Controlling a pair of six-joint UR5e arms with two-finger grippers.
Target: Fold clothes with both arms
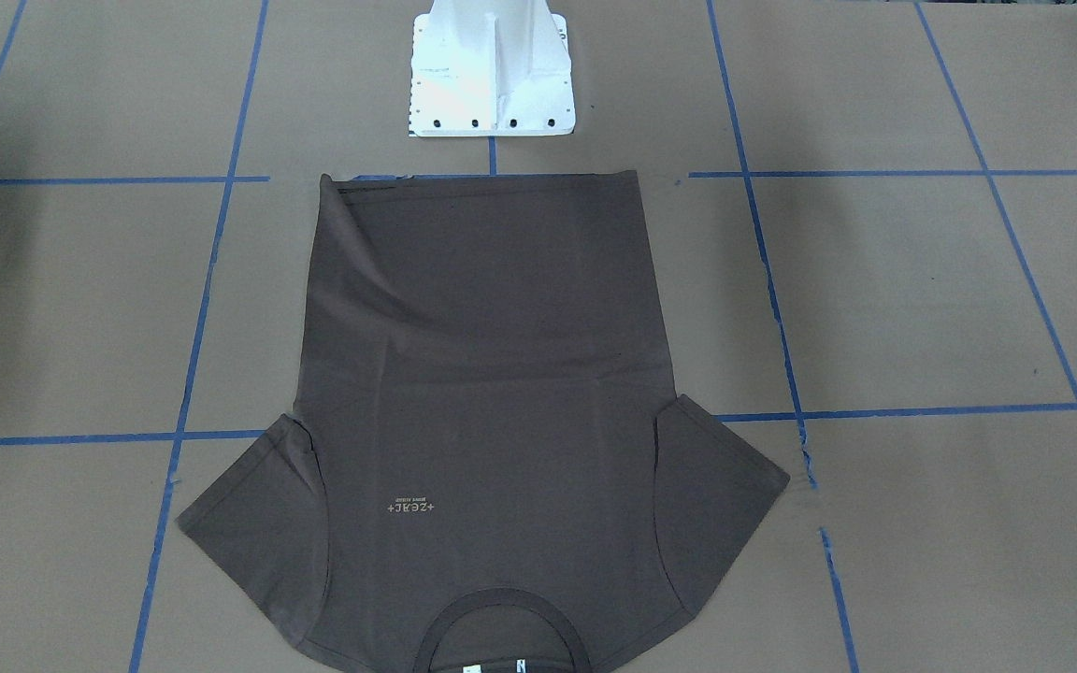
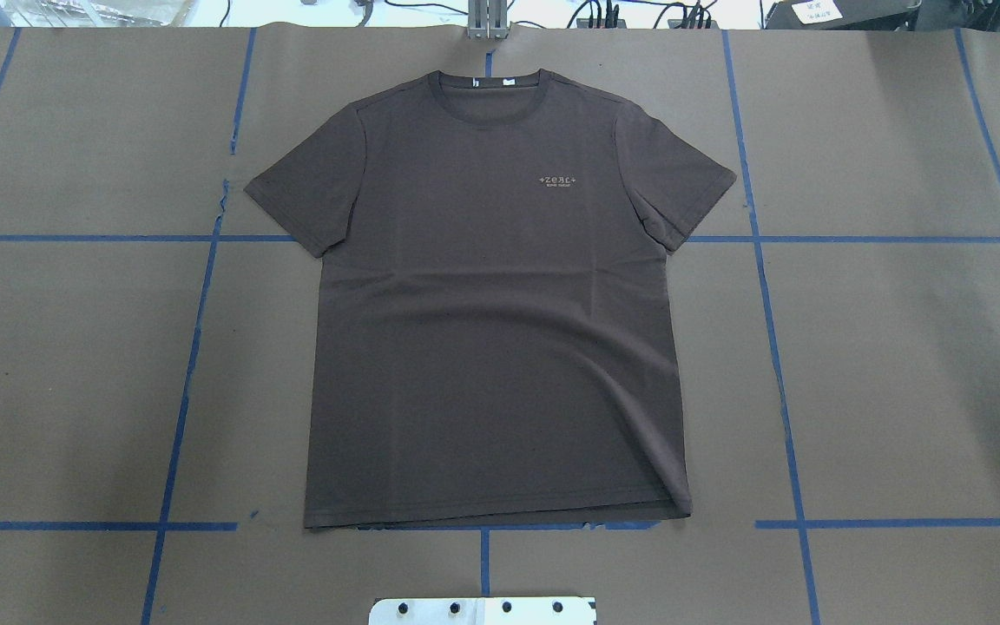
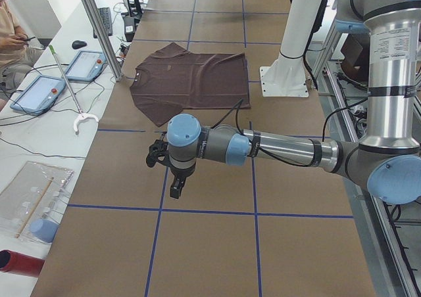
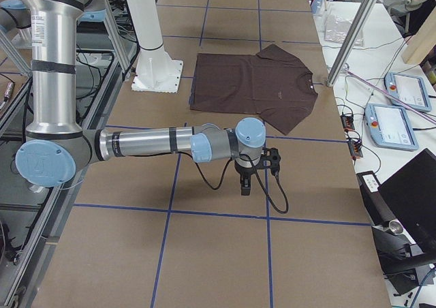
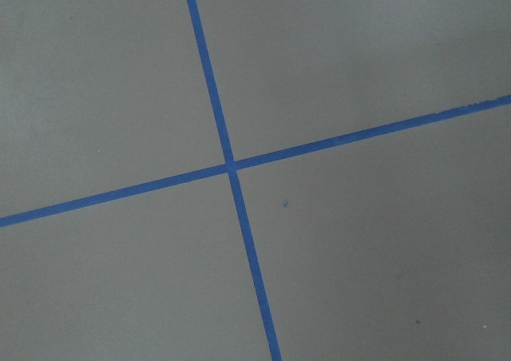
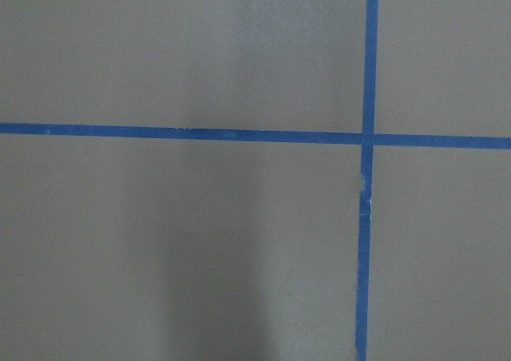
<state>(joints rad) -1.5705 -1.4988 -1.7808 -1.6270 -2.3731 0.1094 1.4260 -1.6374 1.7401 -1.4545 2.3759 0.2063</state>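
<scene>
Starting at the left: left arm (image 3: 283, 149) stretches level over the table (image 2: 899, 365). Left gripper (image 3: 175, 190) points down above the brown paper, near a blue tape line (image 3: 161, 208) and well apart from the T-shirt (image 2: 491, 330). Jaws: open. Left wrist view shows brown paper and a tape crossing (image 5: 231, 168).

Mid-table: dark brown T-shirt lies flat, front up, both sleeves spread out. Collar (image 2: 490, 91) is on the side away from the robot. Hem (image 2: 491, 519) is near the white base block (image 1: 492, 75), not touching it. Pale chest lettering (image 2: 557, 180) sits toward the overhead view's right. Small white neck tags (image 2: 507, 81) show inside the collar. Soft wrinkles cross the lower body, and the hem corner at overhead right is a bit rumpled.

Right side: right arm (image 4: 150, 143) also reaches out level. Right gripper (image 4: 245, 185) points down over the paper beside a tape line, well apart from the shirt. Jaws: open. Right wrist view shows paper and another tape cross (image 6: 367, 137).

A person (image 3: 10, 34) sits beyond the table's operator edge, near two tablets (image 3: 39, 93).
</scene>
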